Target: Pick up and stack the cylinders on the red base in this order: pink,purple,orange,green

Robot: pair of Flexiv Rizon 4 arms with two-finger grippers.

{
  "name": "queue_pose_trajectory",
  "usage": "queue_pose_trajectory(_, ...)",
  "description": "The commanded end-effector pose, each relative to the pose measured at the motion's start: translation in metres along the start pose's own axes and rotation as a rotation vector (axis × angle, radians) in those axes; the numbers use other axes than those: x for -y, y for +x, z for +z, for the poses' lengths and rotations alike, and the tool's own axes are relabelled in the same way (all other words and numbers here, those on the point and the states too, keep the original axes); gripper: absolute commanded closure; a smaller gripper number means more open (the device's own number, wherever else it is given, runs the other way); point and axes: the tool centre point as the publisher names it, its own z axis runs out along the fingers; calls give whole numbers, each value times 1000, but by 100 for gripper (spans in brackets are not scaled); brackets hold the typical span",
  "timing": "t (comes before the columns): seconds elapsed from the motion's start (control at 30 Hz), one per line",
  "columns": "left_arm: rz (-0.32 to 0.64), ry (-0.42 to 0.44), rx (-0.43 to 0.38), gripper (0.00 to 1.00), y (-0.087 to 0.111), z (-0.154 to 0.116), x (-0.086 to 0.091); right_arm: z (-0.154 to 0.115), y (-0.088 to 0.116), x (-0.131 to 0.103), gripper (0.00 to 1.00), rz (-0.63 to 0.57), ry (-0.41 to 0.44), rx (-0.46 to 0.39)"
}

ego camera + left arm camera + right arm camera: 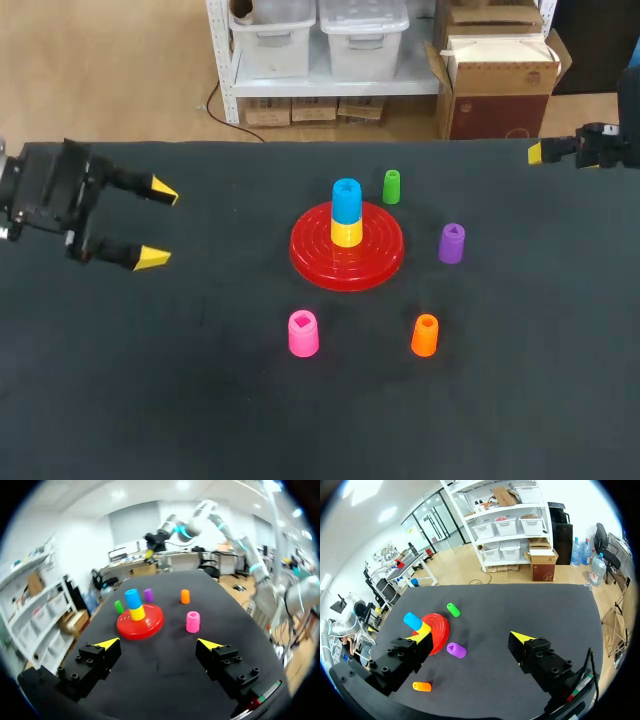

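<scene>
The red base [312,250] sits mid-table with a yellow cylinder [346,234] on it and a blue cylinder [346,199] on top. Around it stand the green cylinder [391,186], purple cylinder [451,243], pink cylinder [303,333] and orange cylinder [425,335]. My left gripper [158,224] hovers open at the table's left, empty. In the left wrist view its gripper [160,643] faces the pink cylinder [193,621] and the red base [150,625]. My right gripper [545,152] is at the far right edge. In its wrist view the gripper [471,636] is open and empty, with the purple cylinder [455,650] just ahead.
The black table [200,400] has open room along its front and left. The right wrist view also takes in the green cylinder [453,609], the orange cylinder [422,686] and the blue cylinder [412,620] on the base [440,625]. The pink one is hidden there.
</scene>
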Motion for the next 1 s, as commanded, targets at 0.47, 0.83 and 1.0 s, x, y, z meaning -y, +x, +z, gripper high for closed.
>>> queue_pose_trajectory(0.47,152,72,-76,0,19,38,-37,0,0,0,0,0,-2,0)
queue_pose_trajectory(0.83,49,-13,-156,0,14,44,-53,0,0,0,0,0,-2,0)
queue_pose_trajectory(1.0,39,4,-148,0,12,43,-49,0,0,0,0,0,-2,0)
